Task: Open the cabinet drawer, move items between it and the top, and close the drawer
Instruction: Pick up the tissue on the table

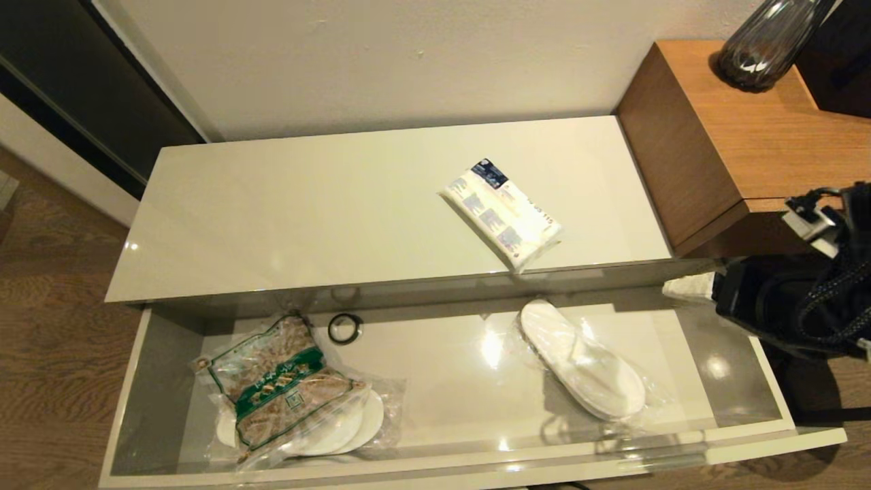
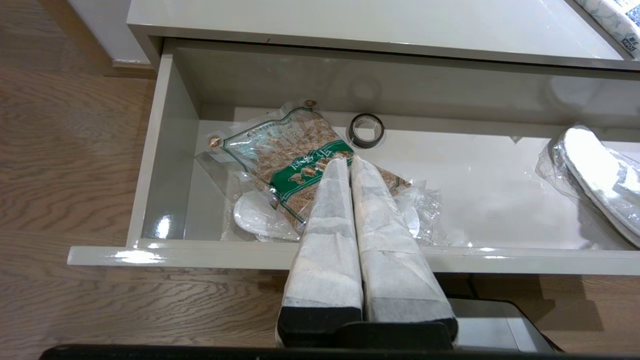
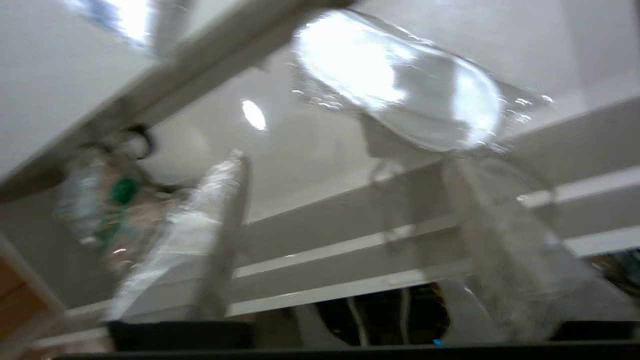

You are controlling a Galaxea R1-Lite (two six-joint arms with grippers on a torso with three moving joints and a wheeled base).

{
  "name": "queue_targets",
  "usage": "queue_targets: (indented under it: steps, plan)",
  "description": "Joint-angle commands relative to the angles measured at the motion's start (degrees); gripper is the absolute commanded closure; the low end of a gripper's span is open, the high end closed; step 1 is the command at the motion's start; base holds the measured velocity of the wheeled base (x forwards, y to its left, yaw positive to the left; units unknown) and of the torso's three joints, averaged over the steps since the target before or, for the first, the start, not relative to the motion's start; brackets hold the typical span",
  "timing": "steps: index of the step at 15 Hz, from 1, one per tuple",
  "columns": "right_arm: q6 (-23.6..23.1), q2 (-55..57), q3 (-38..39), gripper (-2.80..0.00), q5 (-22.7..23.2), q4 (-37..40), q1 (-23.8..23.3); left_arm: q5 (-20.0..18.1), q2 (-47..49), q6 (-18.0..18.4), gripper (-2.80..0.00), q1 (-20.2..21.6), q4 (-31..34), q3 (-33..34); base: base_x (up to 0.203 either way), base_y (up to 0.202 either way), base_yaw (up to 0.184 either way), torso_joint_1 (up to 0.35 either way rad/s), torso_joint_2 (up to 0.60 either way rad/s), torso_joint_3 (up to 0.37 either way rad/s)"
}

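The cabinet drawer (image 1: 158, 367) stands pulled wide open below the top (image 1: 306, 211). On the top lies the white packet with a dark blue label (image 1: 502, 214). In the drawer's left end a clear bag with a green band (image 1: 286, 388) rests on plastic-wrapped white slippers (image 1: 354, 429). More wrapped slippers (image 1: 582, 361) lie toward the right. My right gripper (image 1: 687, 287) hovers open over the drawer's right end, with those slippers (image 3: 400, 80) beyond its spread fingers (image 3: 220, 200). My left gripper (image 2: 348, 160) is shut and empty in front of the drawer, pointing at the bag (image 2: 295, 155).
A small black ring (image 1: 345, 328) lies by the drawer's back wall, beside the bag. A brown wooden desk (image 1: 748, 136) with a dark vase (image 1: 769, 41) adjoins the cabinet's right end. Wood floor surrounds the cabinet, and a wall runs behind it.
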Motion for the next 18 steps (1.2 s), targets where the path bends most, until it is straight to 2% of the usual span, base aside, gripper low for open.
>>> queue_targets:
  steps: [1,2,4,7,11,13,14,18]
  plan:
    - [0.22,-2.53,-3.44,0.00,0.38,0.02,0.61,0.05,0.07,-0.06,0.00,0.01,-0.06,0.01,0.000,0.000,0.000,0.000,0.00,0.000]
    - [0.24,-2.65,-4.12,0.00,1.00,-0.04,0.75,0.05,0.07,-0.06,0.00,0.01,-0.06,0.09,0.000,0.000,0.000,0.000,0.00,0.000]
    - [0.29,-3.02,-4.19,0.00,6.48,-0.53,0.93,0.04,0.07,-0.06,0.00,0.01,-0.06,0.01,0.000,0.000,0.000,0.000,0.00,0.000]
    - [0.37,0.69,-3.87,0.00,12.88,-5.65,0.37,0.07,0.07,-0.06,0.00,0.01,-0.06,0.01,0.000,0.000,0.000,0.000,0.00,0.000]
    - [0.90,12.41,-4.93,0.00,15.22,-16.98,-1.15,0.05,0.07,-0.06,0.00,0.01,-0.06,0.01,0.000,0.000,0.000,0.000,0.00,0.000]
    - [2.80,18.67,-7.24,0.00,15.56,-21.93,-2.36,0.03,0.07,-0.06,0.00,0.01,-0.06,0.01,0.000,0.000,0.000,0.000,0.00,0.000]
    - [3.83,21.28,-8.34,-2.80,15.82,-23.43,-3.00,-0.02,0.07,-0.06,0.00,0.01,-0.06,0.01,0.000,0.000,0.000,0.000,0.00,0.000]
    - [5.72,23.59,-8.56,-2.80,21.69,-29.40,-4.48,0.01,0.07,-0.06,0.00,0.01,-0.06,0.01,0.000,0.000,0.000,0.000,0.00,0.000]
